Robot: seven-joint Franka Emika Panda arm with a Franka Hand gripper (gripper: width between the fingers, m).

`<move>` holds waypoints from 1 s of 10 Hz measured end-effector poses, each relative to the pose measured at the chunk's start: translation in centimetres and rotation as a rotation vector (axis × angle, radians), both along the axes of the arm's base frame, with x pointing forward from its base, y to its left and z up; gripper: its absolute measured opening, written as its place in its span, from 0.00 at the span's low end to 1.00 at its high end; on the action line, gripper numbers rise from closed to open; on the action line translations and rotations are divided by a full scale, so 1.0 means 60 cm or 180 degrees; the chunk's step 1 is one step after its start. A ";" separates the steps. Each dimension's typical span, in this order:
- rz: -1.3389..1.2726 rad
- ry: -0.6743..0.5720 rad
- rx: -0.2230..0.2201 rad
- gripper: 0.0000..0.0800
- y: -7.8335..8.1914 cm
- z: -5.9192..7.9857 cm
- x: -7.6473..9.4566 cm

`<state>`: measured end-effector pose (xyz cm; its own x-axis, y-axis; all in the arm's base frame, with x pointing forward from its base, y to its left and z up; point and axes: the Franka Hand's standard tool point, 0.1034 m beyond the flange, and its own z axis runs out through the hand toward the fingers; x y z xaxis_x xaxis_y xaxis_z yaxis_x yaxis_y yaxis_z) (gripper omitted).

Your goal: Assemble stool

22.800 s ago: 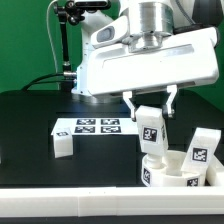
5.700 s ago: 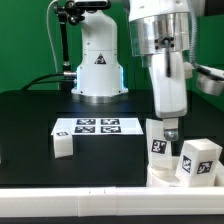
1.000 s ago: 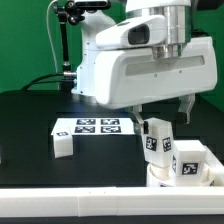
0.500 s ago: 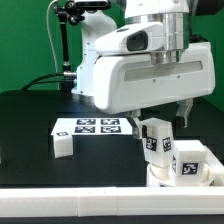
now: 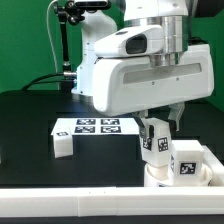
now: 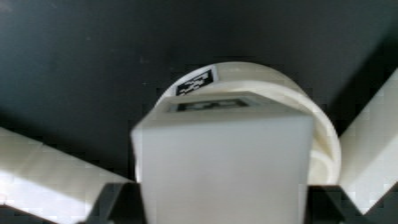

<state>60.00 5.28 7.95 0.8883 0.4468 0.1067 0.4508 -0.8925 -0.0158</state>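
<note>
The round white seat disc (image 5: 160, 180) lies at the front on the exterior view's right. Two tagged leg blocks stand on it: one upright (image 5: 153, 140) and a second (image 5: 190, 160) to its right. My gripper (image 5: 160, 121) reaches down over the first block and is shut on its top. In the wrist view that leg block (image 6: 222, 150) fills the space between my dark fingers (image 6: 118, 203), which press on its sides. The seat disc's rim (image 6: 263, 78) shows beyond it. A third leg block (image 5: 62, 146) lies loose on the black table at the left.
The marker board (image 5: 90, 127) lies flat on the black table behind the loose block. A long white rail (image 5: 70, 206) runs along the table's front edge. The arm's white base and a black camera stand (image 5: 66, 40) are at the back.
The jaws have just closed on the sides of the upright leg block. The arm has turned the gripper but otherwise barely moved.
</note>
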 end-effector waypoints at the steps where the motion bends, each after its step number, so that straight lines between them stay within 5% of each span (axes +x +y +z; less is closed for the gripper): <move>1: -0.0057 0.0004 0.0004 0.42 0.000 0.000 0.000; 10: -0.2431 0.0144 0.0269 0.43 0.001 -0.003 -0.001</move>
<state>59.91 5.32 7.77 0.9513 -0.3002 0.0695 -0.2926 -0.9508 -0.1014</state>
